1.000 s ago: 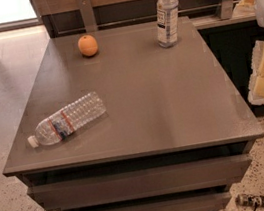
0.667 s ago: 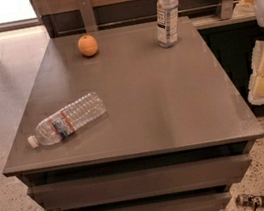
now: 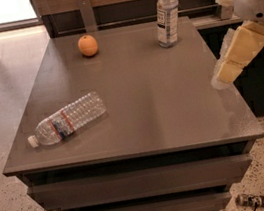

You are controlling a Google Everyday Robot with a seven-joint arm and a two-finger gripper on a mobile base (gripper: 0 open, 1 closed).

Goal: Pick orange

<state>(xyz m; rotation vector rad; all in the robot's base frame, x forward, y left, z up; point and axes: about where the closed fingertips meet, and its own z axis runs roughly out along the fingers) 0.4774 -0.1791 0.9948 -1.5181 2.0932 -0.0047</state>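
The orange (image 3: 88,45) is a small round fruit resting on the far left part of the grey table top (image 3: 146,100). My gripper (image 3: 237,56), with cream-coloured parts on a white arm, hangs over the table's right edge. It is far to the right of the orange, nearer the camera, and touches nothing.
An upright plastic water bottle (image 3: 166,15) stands at the far right of the table. A second water bottle (image 3: 67,120) lies on its side near the front left. A wooden wall with metal brackets runs behind the table. Speckled floor lies to the left.
My gripper has moved left, in over the table's right edge. The orange and both bottles have not moved.
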